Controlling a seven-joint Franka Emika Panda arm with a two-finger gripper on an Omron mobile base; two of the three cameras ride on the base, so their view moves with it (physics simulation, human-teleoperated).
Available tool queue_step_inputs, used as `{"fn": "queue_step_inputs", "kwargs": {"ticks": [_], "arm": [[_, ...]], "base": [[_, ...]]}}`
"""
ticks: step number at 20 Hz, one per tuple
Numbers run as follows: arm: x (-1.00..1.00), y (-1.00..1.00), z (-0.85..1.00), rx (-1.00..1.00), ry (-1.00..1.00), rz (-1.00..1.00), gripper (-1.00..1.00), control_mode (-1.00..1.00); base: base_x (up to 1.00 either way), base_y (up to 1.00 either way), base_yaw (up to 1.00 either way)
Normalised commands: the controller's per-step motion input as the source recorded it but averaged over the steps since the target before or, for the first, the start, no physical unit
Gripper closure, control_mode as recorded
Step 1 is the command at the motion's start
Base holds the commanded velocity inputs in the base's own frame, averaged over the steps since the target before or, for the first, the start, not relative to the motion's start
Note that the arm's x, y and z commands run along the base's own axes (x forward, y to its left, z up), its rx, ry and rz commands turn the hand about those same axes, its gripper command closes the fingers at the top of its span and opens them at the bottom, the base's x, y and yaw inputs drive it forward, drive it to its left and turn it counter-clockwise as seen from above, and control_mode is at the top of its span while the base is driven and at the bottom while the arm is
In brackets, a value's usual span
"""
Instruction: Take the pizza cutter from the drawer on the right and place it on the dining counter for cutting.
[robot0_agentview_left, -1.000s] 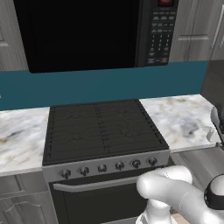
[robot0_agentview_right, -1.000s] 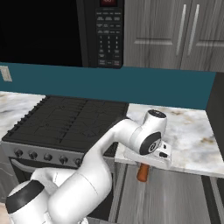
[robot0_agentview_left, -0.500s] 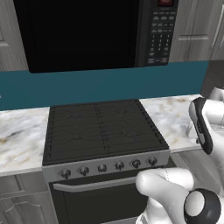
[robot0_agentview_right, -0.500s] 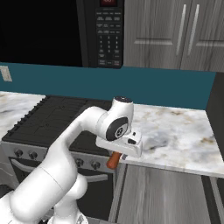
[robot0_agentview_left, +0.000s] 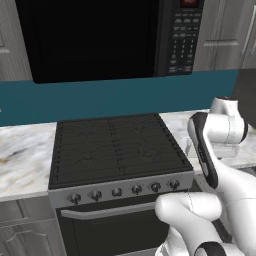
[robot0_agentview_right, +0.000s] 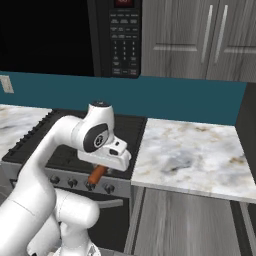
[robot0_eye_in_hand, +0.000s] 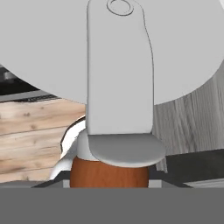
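end effector (robot0_agentview_right: 100, 170): closed on the pizza cutter (robot0_eye_in_hand: 118, 83), jaws part-way in, handle clamped between them
pizza cutter position: carried in the air in front of the stove (robot0_agentview_right: 55, 150), by its right edge; reddish-brown handle (robot0_agentview_right: 97, 174) pokes out below the end effector, toward the stove front
cutter axis: runs straight out from the end effector; in the hand view the handle sits nearest the jaws, the silver wheel beyond it, broad face to the camera
cutter vs end effector: no gap, tool is an extension of the hand
side counter (robot0_agentview_right: 190, 155): marble top just right of the stove, beside the hand; narrow worktop, likely not the target
dining counter: not among these views, judged to lie away from the stove
step in hand: carry phase, judged
next move turns on: swinging arm or base off the stove toward the island, wheel leading, then lowering flat
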Motion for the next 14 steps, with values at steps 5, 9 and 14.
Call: {"fn": "queue_step_inputs", "kwargs": {"ticks": [5, 9, 14], "arm": [[0.0, 0.57, 0.25, 0.0, 0.0, 0.0, 1.0, -1.0], [0.0, 0.26, 0.14, -0.05, 0.0, 0.0, 1.0, -1.0], [0.0, 0.21, 0.02, -0.08, 0.0, 0.0, 1.0, -1.0]], "base": [[0.0, 0.0, 0.0], [0.0, 0.0, 0.0], [0.0, 0.0, 0.0]]}}
